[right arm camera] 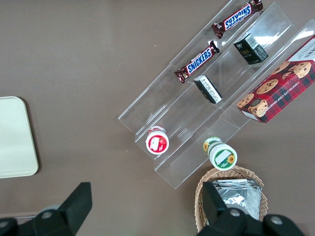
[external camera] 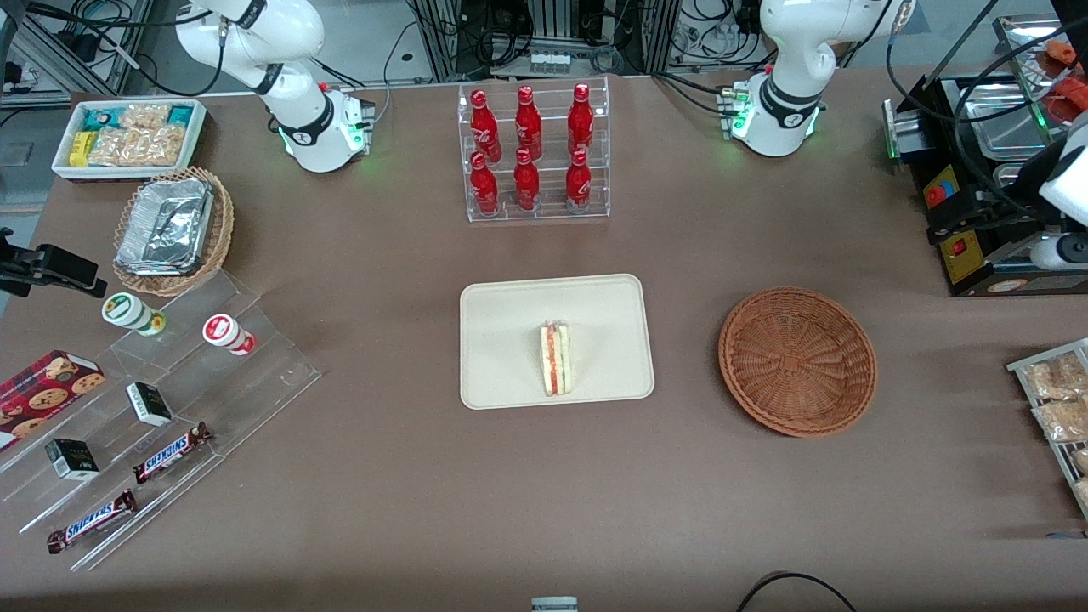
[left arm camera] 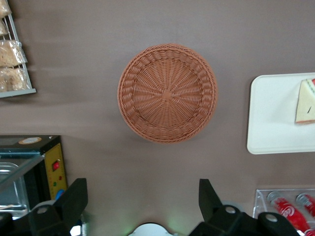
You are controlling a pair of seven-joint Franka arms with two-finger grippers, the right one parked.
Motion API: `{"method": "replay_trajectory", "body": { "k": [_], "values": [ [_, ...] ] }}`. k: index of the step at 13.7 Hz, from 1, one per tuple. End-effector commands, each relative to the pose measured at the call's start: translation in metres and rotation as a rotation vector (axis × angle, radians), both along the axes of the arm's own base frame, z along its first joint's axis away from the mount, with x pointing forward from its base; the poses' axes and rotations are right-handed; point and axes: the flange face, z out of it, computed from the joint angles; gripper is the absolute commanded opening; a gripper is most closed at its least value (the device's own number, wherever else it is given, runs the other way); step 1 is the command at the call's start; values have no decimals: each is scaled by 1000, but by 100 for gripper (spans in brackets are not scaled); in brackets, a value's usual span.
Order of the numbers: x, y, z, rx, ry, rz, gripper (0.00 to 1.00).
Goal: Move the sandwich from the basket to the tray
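The sandwich [external camera: 556,359] stands on its edge on the cream tray [external camera: 510,340], its red, orange and green layers facing up. The left wrist view catches one corner of the sandwich [left arm camera: 306,101] on the tray [left arm camera: 273,113]. The reddish-brown wicker basket [external camera: 797,361] is empty and sits beside the tray, toward the working arm's end. My gripper [left arm camera: 142,183] is open and holds nothing. It hangs high over bare tabletop, farther from the front camera than the basket [left arm camera: 167,93], near the arm's own base.
A clear rack of red bottles [external camera: 534,153] stands farther back than the tray. At the working arm's end are a black machine [external camera: 977,212] and a wire rack of snack bags [external camera: 1058,399]. Toward the parked arm's end is a stepped acrylic display [external camera: 153,425] with Snickers bars.
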Motion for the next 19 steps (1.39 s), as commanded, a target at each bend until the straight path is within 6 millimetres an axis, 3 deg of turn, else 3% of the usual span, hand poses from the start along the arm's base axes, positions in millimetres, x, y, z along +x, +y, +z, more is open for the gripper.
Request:
{"method": "replay_trajectory", "body": {
  "k": [1,5,9,14,19],
  "values": [
    [-3,2,-3,-20,1,-50,100],
    [14,-6,-27,-44,5,-56,100],
    [11,-3,-24,-36,-16,-59,100],
    [-12,4,-16,-38,-93,-43,100],
    [-10,2,-15,-39,-93,-37,100]
  ]
}}
